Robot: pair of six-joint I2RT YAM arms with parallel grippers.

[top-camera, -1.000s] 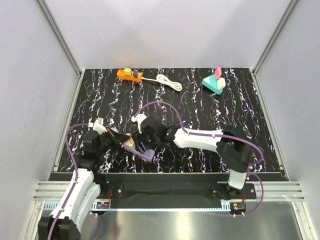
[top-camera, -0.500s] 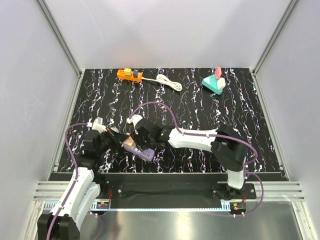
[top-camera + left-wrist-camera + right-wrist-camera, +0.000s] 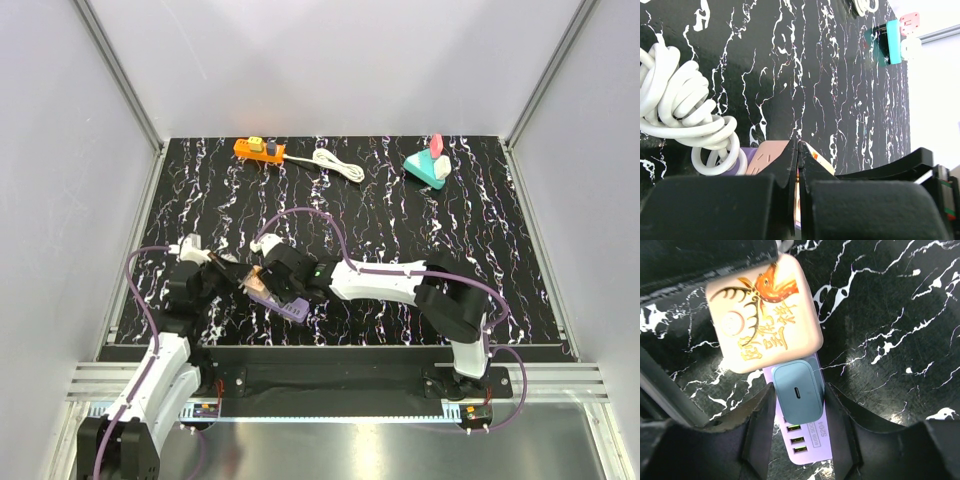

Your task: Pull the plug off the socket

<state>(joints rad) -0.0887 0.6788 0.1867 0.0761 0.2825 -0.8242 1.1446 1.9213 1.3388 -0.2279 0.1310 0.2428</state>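
Observation:
A purple power strip point(image 3: 810, 442) with USB ports lies on the black marbled table near the front left, also in the top view point(image 3: 293, 308). A blue-grey plug point(image 3: 797, 392) sits in it, next to a peach adapter point(image 3: 762, 315) printed with a deer. My right gripper point(image 3: 800, 390) is open, its fingers on either side of the blue-grey plug; it also shows in the top view point(image 3: 282, 290). My left gripper point(image 3: 798, 145) is shut, its tips against the peach adapter point(image 3: 771, 152); it also shows in the top view point(image 3: 238, 274). The strip's coiled white cord point(image 3: 685, 115) lies to its left.
An orange power strip point(image 3: 258, 149) with a white cord point(image 3: 335, 163) lies at the back. A teal triangular socket point(image 3: 428, 165) with pink and white plugs stands at the back right, also in the left wrist view point(image 3: 888, 42). Grey walls enclose the table.
My right gripper has partly closed over the purple strip, its fingers now around the blue-grey plug. The left gripper has shifted slightly left and stays on the peach adapter.

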